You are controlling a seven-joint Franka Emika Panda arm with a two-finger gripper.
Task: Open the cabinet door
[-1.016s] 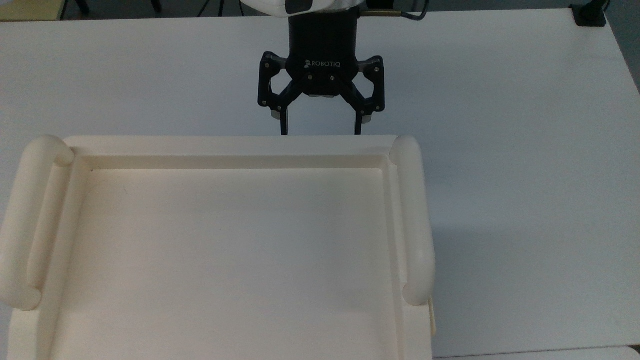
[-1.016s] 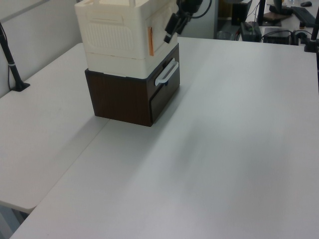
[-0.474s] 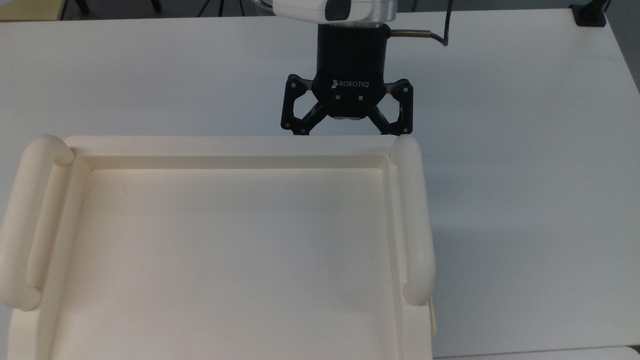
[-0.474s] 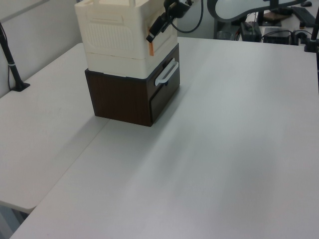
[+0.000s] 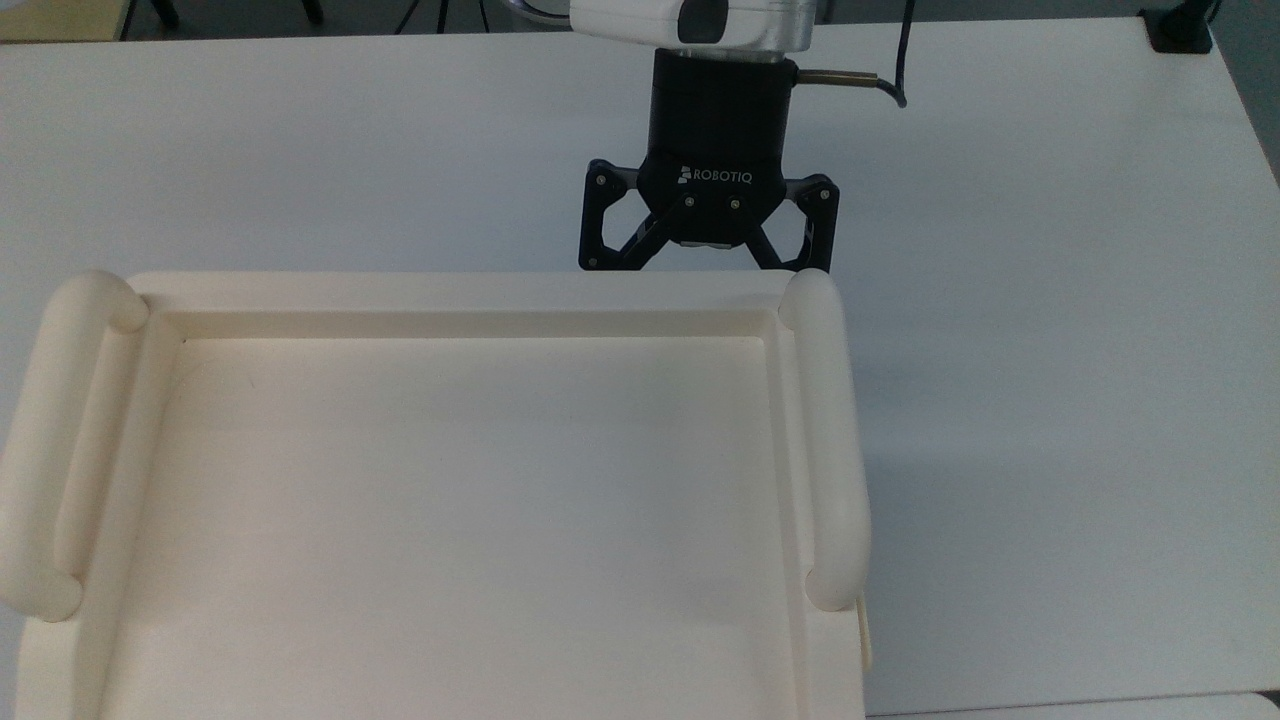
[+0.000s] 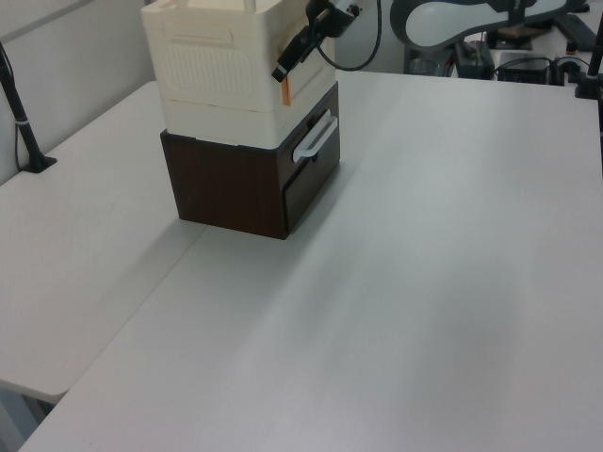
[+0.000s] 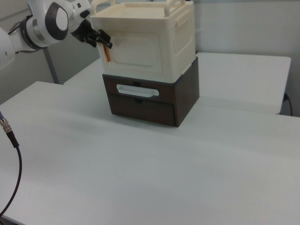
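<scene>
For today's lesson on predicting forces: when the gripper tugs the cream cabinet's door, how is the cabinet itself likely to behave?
The cream cabinet looks like hollow plastic, so probably light. It merely sits atop the dark drawer unit, so a tug could slide or tip it. The gripper is high at the cabinet door edge, where leverage favours tipping.

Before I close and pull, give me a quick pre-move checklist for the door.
1. Gripper open: ok, its linkage is spread wide in the top view.
2. Gripper at the cabinet door's handle edge: ok, beside the orange strip at the right view's left.
3. Fingers straddling the handle: ok, the right view shows the tips on either side of it.
4. Door shut and flush: ok.
5. Swing path: ok, nothing stands on the table before the door.
</scene>
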